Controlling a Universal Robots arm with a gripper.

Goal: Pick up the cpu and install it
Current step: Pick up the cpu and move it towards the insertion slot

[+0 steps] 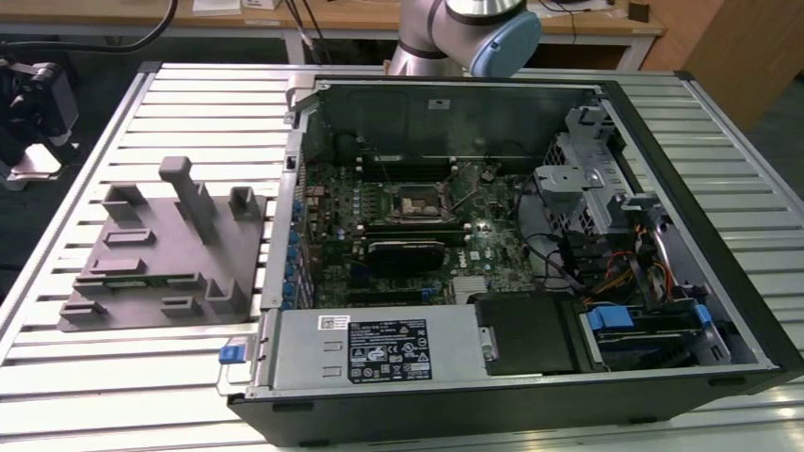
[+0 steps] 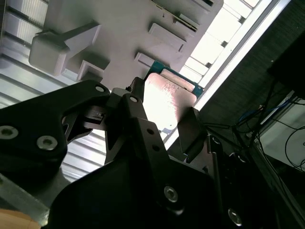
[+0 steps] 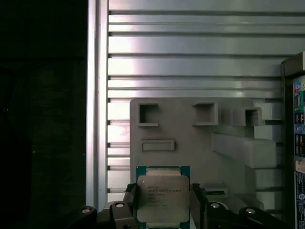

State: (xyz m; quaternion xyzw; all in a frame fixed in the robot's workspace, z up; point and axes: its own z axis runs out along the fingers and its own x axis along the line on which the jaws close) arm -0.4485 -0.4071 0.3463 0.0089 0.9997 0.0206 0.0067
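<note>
The cpu (image 3: 163, 196) is a small square chip with a silvery top and a green rim, also seen as a bright plate (image 2: 167, 98) in the second wrist view. My gripper (image 3: 163, 202) is shut on it, one black finger (image 3: 130, 202) on each of two opposite edges. It hangs well above the grey fixture plate (image 3: 190, 138), over that plate's edge. In the exterior view the black-framed socket (image 1: 412, 202) lies in the middle of the motherboard (image 1: 377, 235) inside the open computer case (image 1: 703, 311).
The grey fixture plate (image 1: 157, 250), with raised blocks and pockets, lies on the ribbed metal table (image 1: 188, 104) at the exterior view's left of the case. The arm's base joint (image 1: 472, 33) stands behind the case. Drive cage and cables (image 1: 603, 235) fill the case's right side.
</note>
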